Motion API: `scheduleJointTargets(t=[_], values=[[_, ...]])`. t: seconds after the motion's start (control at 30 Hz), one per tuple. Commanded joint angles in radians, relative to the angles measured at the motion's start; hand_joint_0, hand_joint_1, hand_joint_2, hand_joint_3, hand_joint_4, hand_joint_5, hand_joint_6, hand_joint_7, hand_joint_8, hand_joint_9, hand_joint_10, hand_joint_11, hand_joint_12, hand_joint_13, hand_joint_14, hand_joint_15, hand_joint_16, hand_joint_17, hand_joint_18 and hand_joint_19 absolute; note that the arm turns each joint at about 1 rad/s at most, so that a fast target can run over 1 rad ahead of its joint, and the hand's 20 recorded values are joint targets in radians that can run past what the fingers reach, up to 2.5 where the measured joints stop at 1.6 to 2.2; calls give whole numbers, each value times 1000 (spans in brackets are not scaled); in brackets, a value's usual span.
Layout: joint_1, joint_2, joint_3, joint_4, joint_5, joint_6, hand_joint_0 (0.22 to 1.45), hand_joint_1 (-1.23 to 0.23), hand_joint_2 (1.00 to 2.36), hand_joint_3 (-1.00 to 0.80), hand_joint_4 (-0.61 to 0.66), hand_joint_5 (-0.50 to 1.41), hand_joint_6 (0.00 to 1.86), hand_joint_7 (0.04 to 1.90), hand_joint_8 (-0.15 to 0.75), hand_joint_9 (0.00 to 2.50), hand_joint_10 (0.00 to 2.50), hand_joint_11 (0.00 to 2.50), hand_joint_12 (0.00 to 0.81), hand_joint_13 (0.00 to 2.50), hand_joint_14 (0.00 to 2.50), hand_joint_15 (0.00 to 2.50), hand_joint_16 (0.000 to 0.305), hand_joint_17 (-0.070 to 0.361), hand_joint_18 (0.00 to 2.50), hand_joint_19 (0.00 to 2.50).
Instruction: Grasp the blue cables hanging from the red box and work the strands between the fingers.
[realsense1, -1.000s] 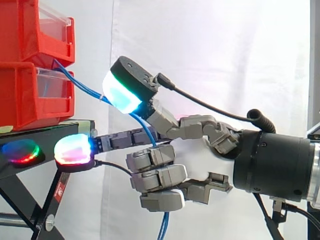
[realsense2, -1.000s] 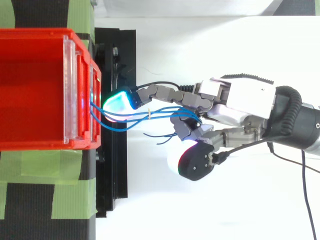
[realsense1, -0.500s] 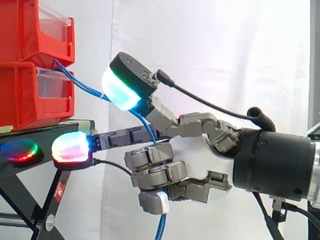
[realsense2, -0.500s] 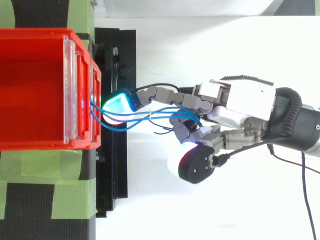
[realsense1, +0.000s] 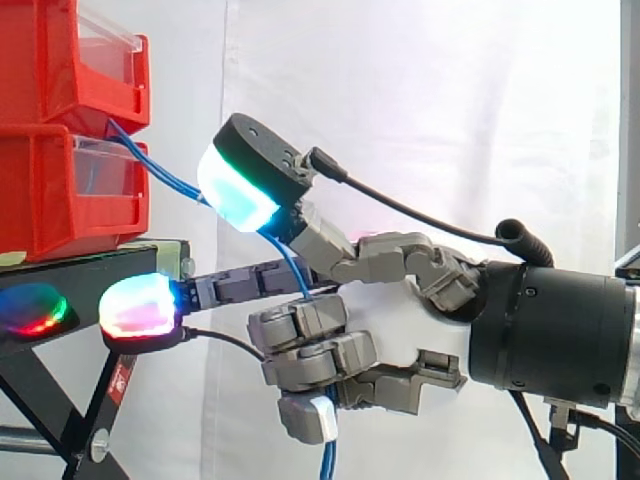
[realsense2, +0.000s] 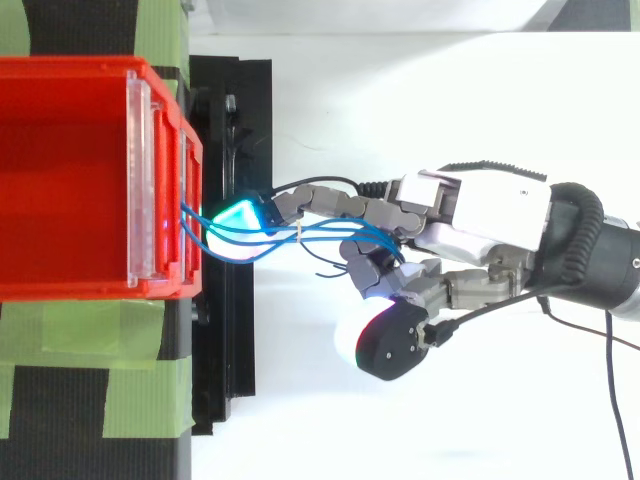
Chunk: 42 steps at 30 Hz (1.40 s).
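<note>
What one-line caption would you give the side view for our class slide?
Robot hand curled round blue cables that run out of stacked red bins on a black stand.

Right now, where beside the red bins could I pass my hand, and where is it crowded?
Free: white surface either side of the robot hand, beside the black metal stand. Crowded: thin blue cables strung from red plastic bin to hand.

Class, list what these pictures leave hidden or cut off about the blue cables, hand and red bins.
- Side view: where the blue cables end below the hand, cut off by the bottom edge.
- Side view: how strands run through the grasp, hidden by curled fingers.
- Both views: where the cables are fixed, hidden among the red bins.
- Side view: top of the upper bin, cut off by the top edge.
</note>
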Motion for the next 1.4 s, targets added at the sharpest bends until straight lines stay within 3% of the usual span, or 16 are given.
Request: scheduleJointTargets(t=[0.0,0.63,1.37], values=[[0,0,0,-13,1,-1,765,-547,1000,-1000,328,-84,8,751,408,698,2500,2253,519,1067,2500,1582,60,135,1384,876],[0,0,0,-183,1,-1,762,-544,1000,-1000,323,-91,8,751,413,692,2500,2317,523,1055,2500,1604,58,130,1358,845],[0,0,0,-189,3,-1,763,-542,1000,-1000,322,-92,8,755,421,689,2500,2412,517,1049,2500,1587,58,130,1336,833]])
